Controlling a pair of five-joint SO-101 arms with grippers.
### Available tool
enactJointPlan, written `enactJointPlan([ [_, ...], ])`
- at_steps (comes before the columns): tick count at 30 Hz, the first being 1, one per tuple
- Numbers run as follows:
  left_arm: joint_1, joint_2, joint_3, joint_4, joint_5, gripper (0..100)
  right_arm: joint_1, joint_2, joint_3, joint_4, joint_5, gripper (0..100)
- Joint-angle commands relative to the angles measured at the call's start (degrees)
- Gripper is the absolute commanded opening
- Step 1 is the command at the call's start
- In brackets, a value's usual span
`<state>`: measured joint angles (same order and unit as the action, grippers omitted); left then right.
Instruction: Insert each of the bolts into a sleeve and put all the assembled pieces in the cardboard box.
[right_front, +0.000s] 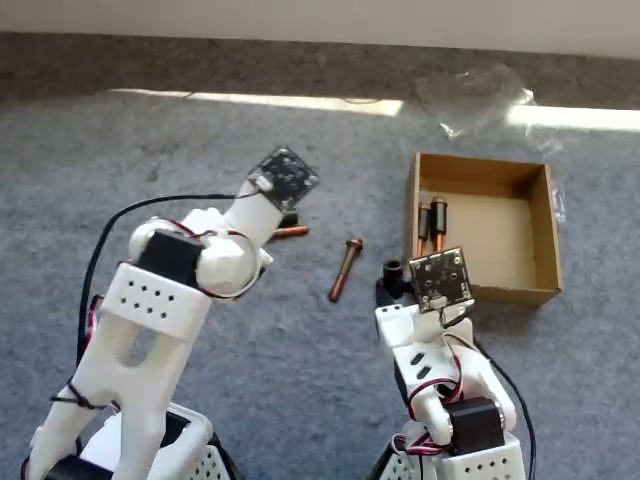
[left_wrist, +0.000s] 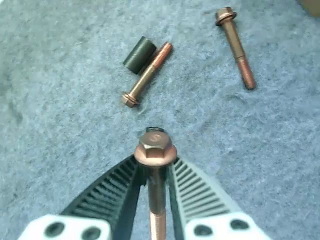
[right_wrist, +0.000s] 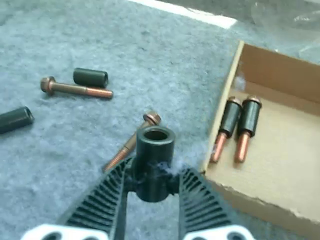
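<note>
- Your left jaws are clenched on a bolt (left_wrist: 155, 165), with its head pointing away from the wrist.
- Your right jaws grip a black sleeve (right_wrist: 155, 160), its open bore showing.
- Beyond the left jaws, a second bolt (left_wrist: 146, 75) lies touching a loose sleeve (left_wrist: 140, 54) on the carpet (left_wrist: 60, 125). A third bolt (left_wrist: 236, 47) lies apart from them.
- Two assembled pieces (right_wrist: 231, 117) lie side by side in the cardboard box (right_wrist: 280, 75).

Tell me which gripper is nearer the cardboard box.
Right. The right gripper, shut on a sleeve, sits just outside a wall of the cardboard box; the left gripper, holding a bolt, is farther off, past the loose bolt lying between them.
</note>
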<state>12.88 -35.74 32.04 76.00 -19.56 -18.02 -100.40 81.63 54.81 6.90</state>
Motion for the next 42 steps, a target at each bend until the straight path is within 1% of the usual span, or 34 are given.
enactJointPlan([
  [1,-2.24,-5.41,2.15,-2.11,-0.35,0,-1.27,-0.22,-0.84,-7.43,0.00,0.5],
  [5,-2.42,-9.71,5.32,-4.13,-0.35,0,-2.24,-0.04,-0.84,-12.62,0.00,0.5],
  [9,-4.62,-15.34,8.75,-7.12,-0.35,0,-8.40,-0.04,-0.84,-14.90,0.00,0.5],
  [11,-6.37,-18.15,10.15,-7.38,-0.35,0,-11.03,-0.04,-0.75,-16.75,0.00,0.5],
  [15,-8.66,-22.64,13.05,-7.38,-0.35,0,-13.76,0.04,-0.75,-22.46,0.00,0.5],
  [21,-8.84,-26.24,15.25,-7.38,-0.18,0,-14.11,-0.04,1.27,-24.75,-0.18,0.5],
  [29,-8.84,-26.86,15.25,-7.38,0.00,0,-14.20,-0.48,13.76,-37.76,-0.09,0.5],
  [34,-8.84,-26.86,15.25,-7.47,0.00,1,-14.20,-0.48,17.19,-40.92,-0.53,0.5],
  [35,-8.84,-26.86,15.25,-7.82,0.00,1,-14.37,-0.48,17.27,-41.63,-1.14,0.5],
  [40,-8.84,-26.86,15.34,-8.70,0.00,1,-14.81,-0.48,17.27,-43.47,-12.40,0.5],
  [42,-8.84,-26.86,15.34,-9.49,0.00,1,-14.99,-0.48,17.27,-43.47,-13.10,0.5],
])
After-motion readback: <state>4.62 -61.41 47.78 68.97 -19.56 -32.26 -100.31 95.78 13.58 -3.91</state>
